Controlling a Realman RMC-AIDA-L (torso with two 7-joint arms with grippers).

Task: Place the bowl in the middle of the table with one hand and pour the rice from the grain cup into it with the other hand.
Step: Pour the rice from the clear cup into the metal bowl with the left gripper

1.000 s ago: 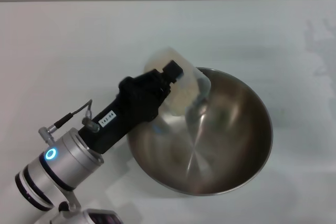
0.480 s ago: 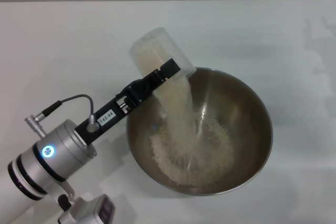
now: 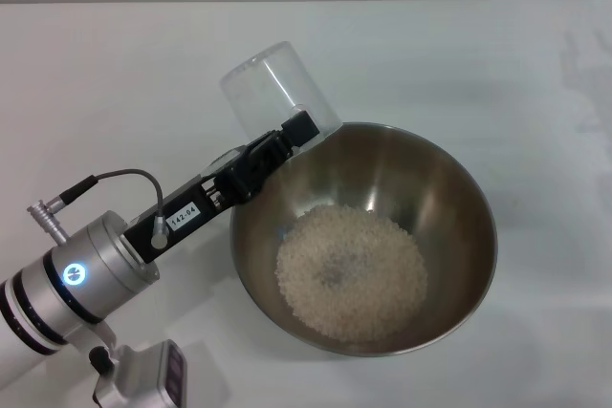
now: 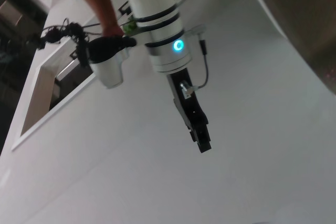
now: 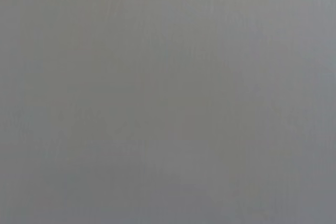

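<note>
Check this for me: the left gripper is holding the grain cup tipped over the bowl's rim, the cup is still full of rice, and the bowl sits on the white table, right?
Not quite. In the head view the grain cup looks empty; the rice lies heaped inside the bowl. The rest holds: the left gripper holds the cup tipped at the bowl's rim, on the white table.

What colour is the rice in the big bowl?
Pale whitish-beige rice, seen best in the head view, inside the silver bowl.

The right wrist view is showing only a uniform grey field, with no object, edge or gripper discernible anywhere.
</note>
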